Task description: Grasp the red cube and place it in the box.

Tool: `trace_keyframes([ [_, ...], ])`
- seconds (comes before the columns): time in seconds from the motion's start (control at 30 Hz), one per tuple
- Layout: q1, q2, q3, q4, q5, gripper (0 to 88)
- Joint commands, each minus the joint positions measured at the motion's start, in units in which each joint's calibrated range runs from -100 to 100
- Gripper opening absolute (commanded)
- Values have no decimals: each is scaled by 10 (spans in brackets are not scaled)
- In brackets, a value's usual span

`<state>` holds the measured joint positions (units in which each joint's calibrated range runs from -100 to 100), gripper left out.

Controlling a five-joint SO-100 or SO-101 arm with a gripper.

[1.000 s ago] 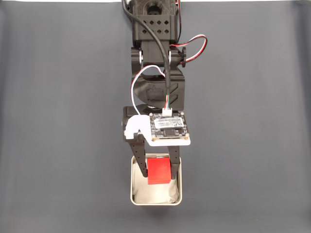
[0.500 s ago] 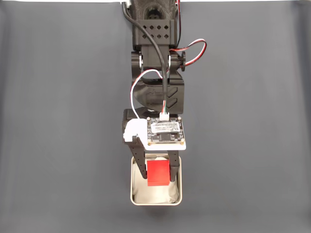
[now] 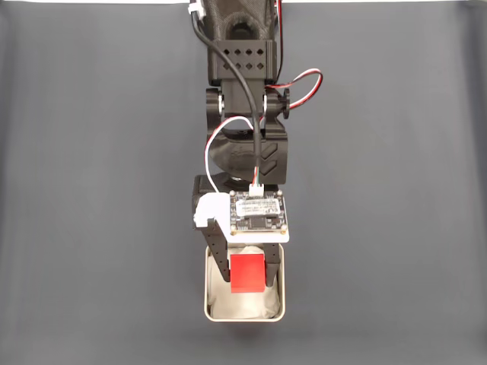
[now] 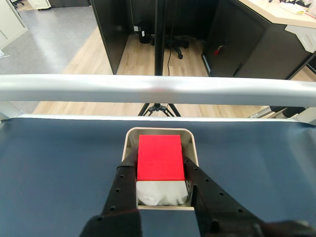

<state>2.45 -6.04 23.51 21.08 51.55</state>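
Clamped on the red cube (image 3: 247,273), the pincer (image 3: 247,275) points down over the box (image 3: 213,308) — one black finger presses each side of the cube, seen in the fixed view to the cube's left and right. In the wrist view the pincer (image 4: 160,173) rises from the bottom edge, its two fingers (image 4: 126,182) flanking the red cube (image 4: 159,157) and touching its side faces. The cube sits between the fingertips, directly above the open box (image 4: 130,139), whose white lining (image 4: 160,193) shows just beneath the cube's near edge and between the fingers. Whether the cube's underside touches the lining cannot be told.

Around the pincer the dark counter (image 3: 99,213) spreads to both sides in the fixed view; the box rests on it right under the fingertips, its beige rim framing the cube on three sides. Just behind the pincer, toward the arm's base, a small circuit board (image 3: 259,215) on a white bracket rides on the wrist, with a black cable (image 3: 242,91) and red-and-white wires running up the arm.

Beyond the pincer in the wrist view, a silver rail (image 4: 158,89) crosses the far edge of the counter (image 4: 59,158) — past it lies a wooden floor (image 4: 143,54) with a black stand's legs.
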Motion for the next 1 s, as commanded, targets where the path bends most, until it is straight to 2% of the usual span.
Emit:
trace_keyframes([
  [0.0,3,-4,-2,-15,-3,0],
  [0.87,7,7,-1,-17,-17,4],
  [0.97,7,6,-1,-17,-18,69],
])
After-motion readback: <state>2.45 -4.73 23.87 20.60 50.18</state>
